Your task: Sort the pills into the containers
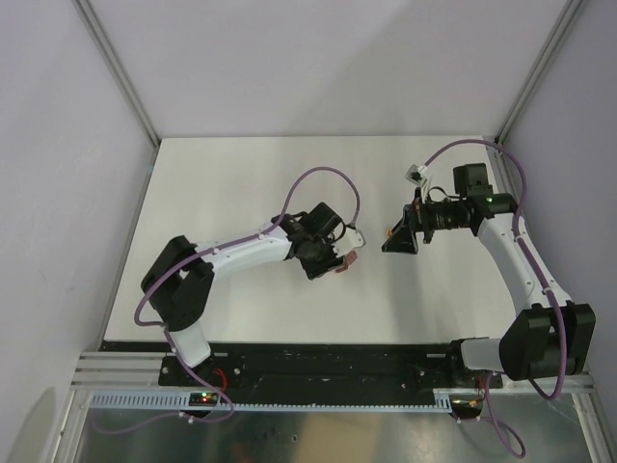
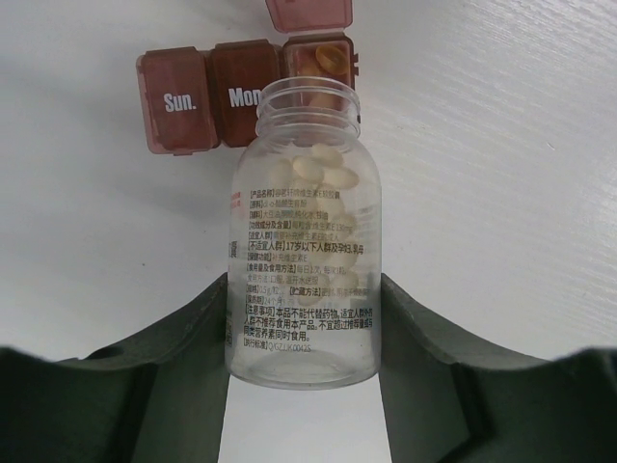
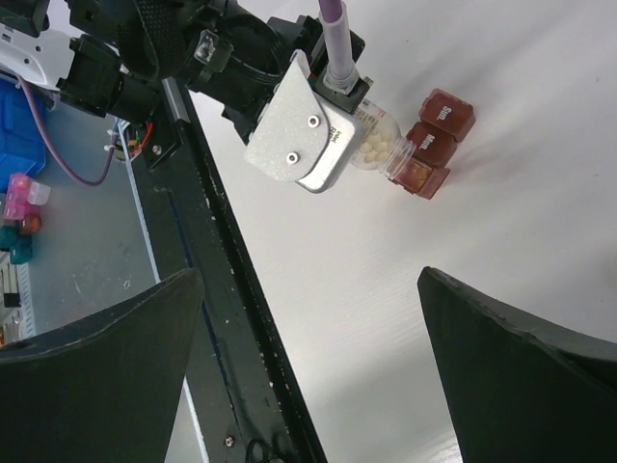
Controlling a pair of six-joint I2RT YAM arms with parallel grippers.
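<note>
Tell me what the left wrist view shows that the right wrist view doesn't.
Left wrist only: the bottle's printed label. Right wrist only: the left arm from outside, the table's black front rail, a blue box beyond it. Both: the bottle of pills, its mouth at the pill box's open end.

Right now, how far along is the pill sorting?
Done: the third compartment stands open, something orange inside. In hand: the left gripper holds the clear bottle, its mouth at that compartment, pills inside. Left: the lids marked Sun. and Mon are shut; the right gripper is open and empty.
</note>
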